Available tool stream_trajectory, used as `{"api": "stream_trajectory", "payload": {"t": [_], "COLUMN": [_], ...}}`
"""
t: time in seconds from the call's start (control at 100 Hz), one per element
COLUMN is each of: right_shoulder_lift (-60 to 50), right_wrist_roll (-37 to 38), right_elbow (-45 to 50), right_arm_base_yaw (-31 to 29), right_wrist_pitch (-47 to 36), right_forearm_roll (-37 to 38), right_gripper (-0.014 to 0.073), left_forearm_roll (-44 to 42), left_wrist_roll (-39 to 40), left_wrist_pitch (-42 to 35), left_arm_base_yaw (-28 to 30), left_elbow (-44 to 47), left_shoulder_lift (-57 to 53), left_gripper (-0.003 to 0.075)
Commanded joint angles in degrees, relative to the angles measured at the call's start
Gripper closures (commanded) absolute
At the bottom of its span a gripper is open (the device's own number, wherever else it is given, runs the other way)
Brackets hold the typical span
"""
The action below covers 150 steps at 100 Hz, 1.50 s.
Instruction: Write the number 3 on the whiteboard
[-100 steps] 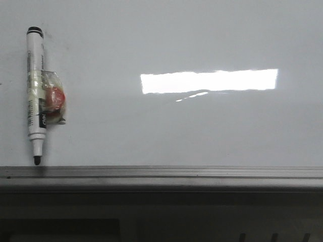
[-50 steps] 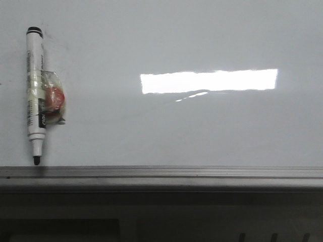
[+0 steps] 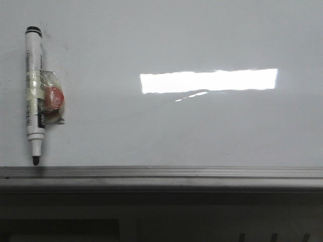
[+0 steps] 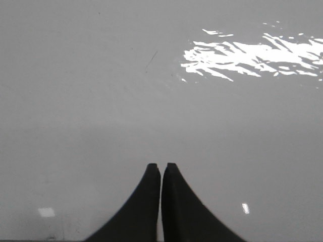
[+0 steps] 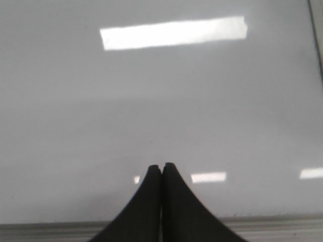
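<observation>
The whiteboard (image 3: pixel 192 131) fills the front view, glossy pale grey, with a bright rectangular light reflection and a grey metal rail (image 3: pixel 161 174) along its lower edge. No number 3 shows on it. A white marker pen (image 3: pixel 34 96) with a black tip lies at the far left, tip toward the rail, with a clear and red wad taped to its side. Neither arm appears in the front view. My left gripper (image 4: pixel 161 165) is shut and empty over a bare grey surface. My right gripper (image 5: pixel 162 165) is shut and empty over the whiteboard (image 5: pixel 161 101), near its rail.
Below the rail in the front view is a dark area (image 3: pixel 161 217) with a few slots at the lower right. A faint short scratch mark (image 4: pixel 151 59) shows on the surface in the left wrist view.
</observation>
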<state>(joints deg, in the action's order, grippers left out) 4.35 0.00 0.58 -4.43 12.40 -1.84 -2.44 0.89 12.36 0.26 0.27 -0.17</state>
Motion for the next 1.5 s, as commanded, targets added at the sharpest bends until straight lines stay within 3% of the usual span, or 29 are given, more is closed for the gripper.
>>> {"api": "stream_trajectory", "payload": {"t": [0.0,0.22,0.28,0.37,0.53,0.75,0.93,1.05,1.18,1.49], "right_shoulder_lift": [6.4,21.9,24.3,26.4,26.7,26.7,26.7,26.7,26.7,26.7], "right_wrist_roll": [0.0,0.0,0.0,0.0,0.0,0.0,0.0,0.0,0.0,0.0], "right_elbow": [-1.6,-10.5,-12.4,-13.8,-13.8,-13.8,-13.8,-13.8,-13.8,-13.8], "right_arm_base_yaw": [0.0,0.0,0.0,0.0,0.0,2.9,3.2,3.2,3.2,3.2], "right_wrist_pitch": [-3.4,0.4,0.5,0.5,1.8,2.3,1.2,1.5,1.5,1.4], "right_forearm_roll": [-1.9,-2.2,-2.5,-2.5,-2.5,-2.5,-2.5,-2.5,-3.1,-3.1], "right_gripper": [0.0658,0.0658,0.0658,0.0658,0.0658,0.0658,0.0658,0.0658,0.0658,0.0658], "left_forearm_roll": [1.4,2.4,6.1,12.9,13.2,14.0,13.4,13.7,17.9,21.7], "left_wrist_roll": [0.1,0.1,0.1,0.1,-0.2,-1.5,-5.0,-11.7,-13.3,-13.7], "left_wrist_pitch": [-5.4,-5.7,-5.7,-5.5,-4.7,-10.0,-7.5,-1.2,3.5,-1.6], "left_arm_base_yaw": [0.1,0.1,0.0,0.0,-0.1,-0.2,-1.6,-6.4,-14.7,-32.3], "left_elbow": [0.4,-5.9,-8.2,-10.3,-12.6,-12.8,-14.7,-18.1,-21.0,-21.5], "left_shoulder_lift": [2.3,14.0,17.2,20.4,22.2,22.2,22.2,22.2,22.2,22.2], "left_gripper": [0.0741,0.0741,0.0741,0.0741,0.0732,0.0460,0.0446,0.0421,0.0330,0.0310]}}
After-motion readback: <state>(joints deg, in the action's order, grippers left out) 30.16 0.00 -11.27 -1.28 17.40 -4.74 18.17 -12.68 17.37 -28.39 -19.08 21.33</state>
